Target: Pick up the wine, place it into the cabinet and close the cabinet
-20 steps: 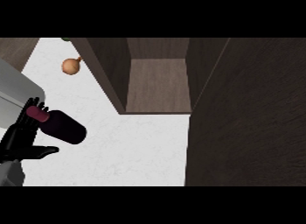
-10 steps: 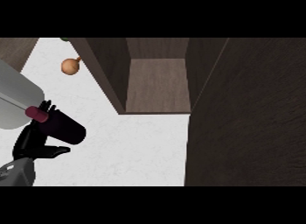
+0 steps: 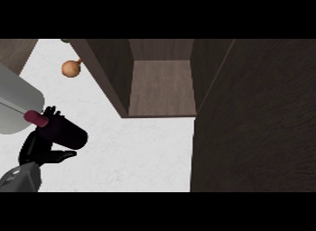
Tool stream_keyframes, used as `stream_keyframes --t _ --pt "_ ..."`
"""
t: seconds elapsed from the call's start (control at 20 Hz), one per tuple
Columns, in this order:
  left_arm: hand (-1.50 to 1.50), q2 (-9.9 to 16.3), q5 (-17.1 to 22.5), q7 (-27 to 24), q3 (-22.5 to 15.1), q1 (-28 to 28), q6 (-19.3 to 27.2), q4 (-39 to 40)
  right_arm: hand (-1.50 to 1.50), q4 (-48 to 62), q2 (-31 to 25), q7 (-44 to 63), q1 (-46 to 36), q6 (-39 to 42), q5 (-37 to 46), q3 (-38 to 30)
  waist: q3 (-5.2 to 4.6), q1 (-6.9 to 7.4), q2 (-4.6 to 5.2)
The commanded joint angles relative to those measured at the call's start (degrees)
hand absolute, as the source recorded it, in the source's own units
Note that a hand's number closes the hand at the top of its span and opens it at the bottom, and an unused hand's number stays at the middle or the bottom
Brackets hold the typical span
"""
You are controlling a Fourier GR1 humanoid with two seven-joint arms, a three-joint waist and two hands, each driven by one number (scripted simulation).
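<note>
While onion (image 3: 70,68) lies behind, left hand (image 3: 38,151) reaches for wine (image 3: 59,130) beside cabinet (image 3: 162,85).

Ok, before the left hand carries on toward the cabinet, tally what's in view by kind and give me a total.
Wine bottle, at the open left hand: 1
Onion on the counter: 1
Open cabinet: 1
Large grey object at the left edge, kind unclear: 1
Total: 4

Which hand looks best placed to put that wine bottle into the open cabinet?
The left hand. Its fingers are already at the wine bottle, and the open cabinet lies up and to its right. The right hand is not in view.
</note>
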Motion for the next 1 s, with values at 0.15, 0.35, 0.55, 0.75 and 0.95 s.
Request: stream_keyframes --t 0.15,0.35,0.55,0.75,0.95 --pt "-1.5 -0.53 0.76 -4.03 0.75 -1.97 -5.45 3.04 -1.5 1.4 1.06 1.02 -2.8 -1.74 2.24 1.58 -0.07 -0.13 0.17" --pt "-1.5 -2.64 0.66 -6.02 0.61 -0.67 -4.42 3.64 -1.5 4.04 -0.24 -3.97 -0.42 1.6 -0.97 -2.33 -0.05 -0.28 0.21" --pt "1.5 -1.2 0.78 -4.13 0.35 -1.0 -7.07 4.16 -1.5 0.04 1.28 0.93 -1.59 -1.62 1.97 1.57 -0.04 -0.01 0.05" --pt "1.5 -2.55 -0.4 -6.87 -0.63 0.47 -7.28 4.59 -1.5 -0.39 0.37 -1.69 2.25 1.12 -0.19 -0.21 -0.1 -0.61 0.2" --pt "1.5 1.07 -0.63 -6.56 -0.83 1.28 -11.27 4.95 -1.5 2.83 -0.54 -3.09 0.1 2.27 -2.33 -2.21 -0.07 -0.28 0.25"
